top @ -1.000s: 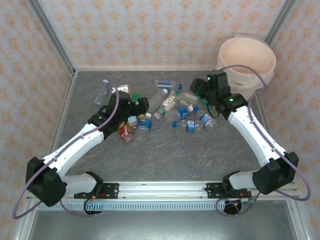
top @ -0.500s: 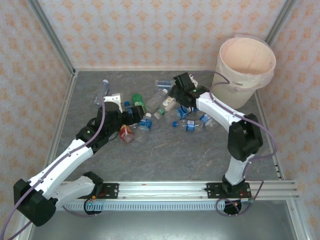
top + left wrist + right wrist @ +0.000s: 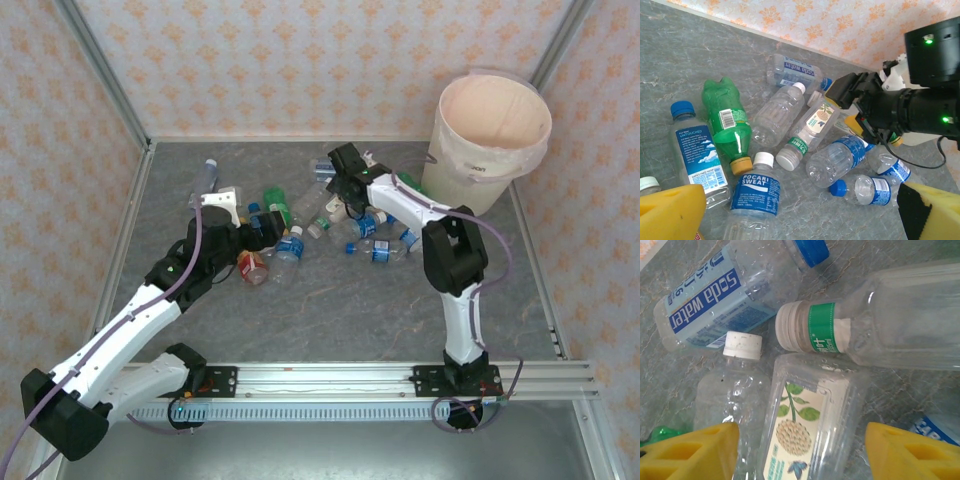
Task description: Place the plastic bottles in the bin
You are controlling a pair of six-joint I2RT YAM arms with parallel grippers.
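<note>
The plastic bottles point(image 3: 330, 225) all lie in a loose heap on the table point(image 3: 350, 310), left of the bin point(image 3: 500, 185), which stands at the far right corner; the part of its pinkish inside that shows from above holds none of them. Over the last second the right arm has swung away from the bin's side and reached left across the heap. Its right hand point(image 3: 800, 450) now hangs low over a flat clear bottle with a plant label point(image 3: 810, 425), one yellow pad on each side. The pads have drawn somewhat closer but are not gripping, so the hand holds nothing. That looks like the start of a pick, with the carry to the bin yet to come. This arm now folds sharply, upper link upright on the table's right side and forearm stretched far and left. The left arm has drawn back a little and runs from the near left corner diagonally up to the heap. Its left hand point(image 3: 800, 212) is spread fully wide and empty, above the Pocari Sweat bottle point(image 3: 756, 192).
</note>
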